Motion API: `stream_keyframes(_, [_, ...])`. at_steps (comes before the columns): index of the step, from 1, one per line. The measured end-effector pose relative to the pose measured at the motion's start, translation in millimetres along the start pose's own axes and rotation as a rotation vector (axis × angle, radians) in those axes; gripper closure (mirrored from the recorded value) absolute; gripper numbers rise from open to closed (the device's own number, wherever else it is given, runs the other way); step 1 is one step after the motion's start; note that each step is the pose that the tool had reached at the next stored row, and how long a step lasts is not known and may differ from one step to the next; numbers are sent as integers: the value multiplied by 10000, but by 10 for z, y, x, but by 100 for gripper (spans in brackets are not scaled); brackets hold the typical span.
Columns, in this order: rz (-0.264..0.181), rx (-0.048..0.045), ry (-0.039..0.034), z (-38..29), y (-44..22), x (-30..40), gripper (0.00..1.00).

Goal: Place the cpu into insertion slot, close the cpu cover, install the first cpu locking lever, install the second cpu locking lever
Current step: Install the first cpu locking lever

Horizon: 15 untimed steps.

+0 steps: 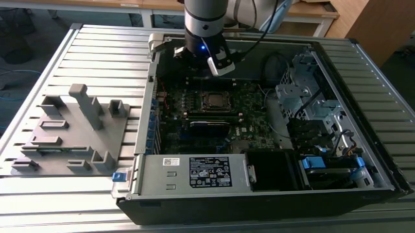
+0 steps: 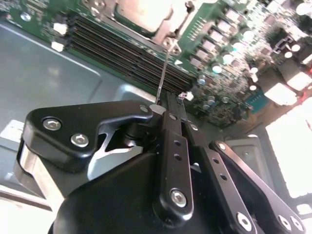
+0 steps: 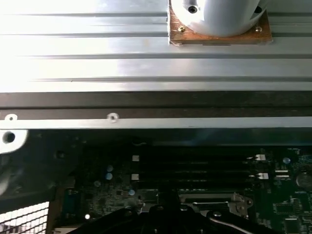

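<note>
Gripper (image 2: 171, 99), fingers closed together, tips touching the end of a thin lever (image 2: 164, 70) that runs ahead to the cover (image 2: 163, 30).

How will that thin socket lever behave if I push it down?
The locking lever looks like thin bare wire, so it is probably springy and apt to flex sideways. Smooth metal at the gripper tip may slip. Anchored beside the cpu, it should swing, not lift.
</note>
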<state>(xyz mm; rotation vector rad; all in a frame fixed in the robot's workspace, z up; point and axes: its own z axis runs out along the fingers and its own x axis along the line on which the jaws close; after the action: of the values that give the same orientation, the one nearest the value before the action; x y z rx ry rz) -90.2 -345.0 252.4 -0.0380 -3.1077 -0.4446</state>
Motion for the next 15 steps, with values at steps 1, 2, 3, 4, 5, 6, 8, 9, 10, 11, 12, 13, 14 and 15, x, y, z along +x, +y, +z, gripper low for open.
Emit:
stream_keyframes(1, [-2, 0, 1, 1, 0, -25, 90])
stream_keyframes(2, [-1, 0, 1, 2, 1, -50, 90])
stream_keyframes(3, [0, 1, 0, 2, 1, -76, 90])
stream_keyframes(4, [0, 1, 1, 3, 1, -102, 90])
stream_keyframes(5, [0, 0, 0, 5, 2, -127, 90])
stream_keyframes(6, [-1, 0, 0, 6, 2, -150, 90])
stream_keyframes(8, [-1, 1, 1, 7, 3, -197, 90])
stream_keyframes(9, [1, 1, 1, 8, 3, -220, 90])
stream_keyframes(10, [0, -1, 0, 9, 3, -243, 90])
stream_keyframes(11, [-1, 1, 1, 9, 4, -262, 90])
stream_keyframes(12, [-1, 0, 2, 9, 3, -271, 90])
stream_keyframes(13, [-1, 0, 1, 9, 3, -273, 90])
stream_keyframes(14, [0, 0, 0, 9, 3, -273, 90])
stream_keyframes(15, [0, 0, 0, 10, 4, -273, 90])
